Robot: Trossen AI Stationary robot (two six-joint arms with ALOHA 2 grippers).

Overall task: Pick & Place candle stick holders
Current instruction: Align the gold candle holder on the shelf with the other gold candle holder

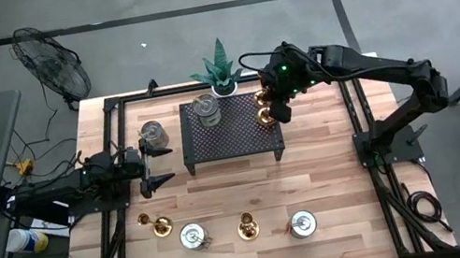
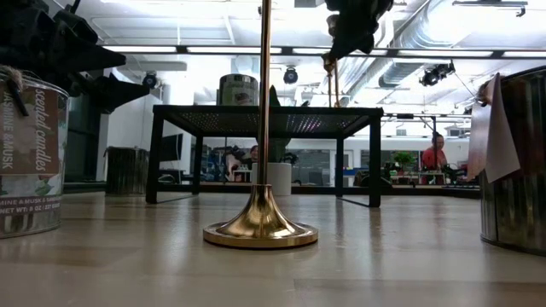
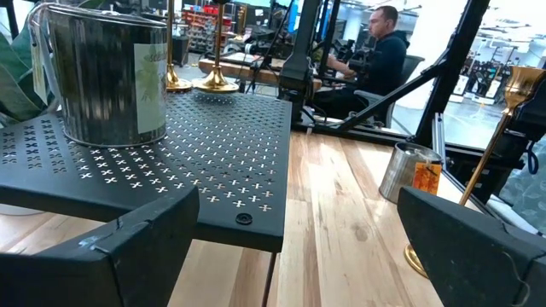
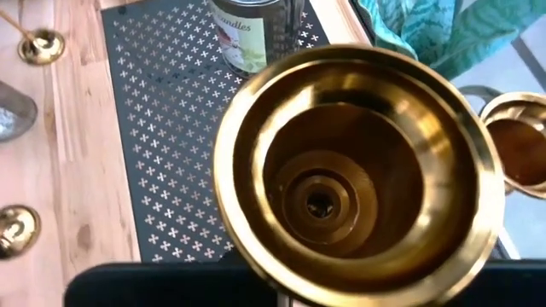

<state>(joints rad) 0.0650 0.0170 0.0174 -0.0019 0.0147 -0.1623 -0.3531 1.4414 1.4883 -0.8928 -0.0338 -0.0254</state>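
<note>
My right gripper (image 1: 276, 108) hangs over the right end of the black perforated rack (image 1: 230, 131), shut on a brass candle stick holder (image 4: 358, 170) whose cup fills the right wrist view. A second brass holder (image 4: 516, 145) stands beside it. A silvery tin holder (image 1: 205, 107) stands on the rack's far left part. My left gripper (image 1: 148, 169) is open and empty, well above the table left of the rack, near another silvery holder (image 1: 153, 135). Two brass holders (image 1: 159, 224) (image 1: 248, 228) and two silvery ones (image 1: 194, 237) (image 1: 302, 223) stand along the near side. My right gripper comes at the brass holder from above, pointing down. The holder's wide cup (image 4: 358, 170) hides the fingers and the place of contact. In the low view the slim stem (image 2: 333, 81) hangs upright below the gripper, down toward the rack top; whether its base rests there I cannot tell.
A spiky green plant in a white pot (image 1: 221, 72) stands just behind the rack, close to my right gripper. A floor fan (image 1: 53, 65) stands beyond the table's far left corner. Bare wood lies between the rack and the near row of holders.
</note>
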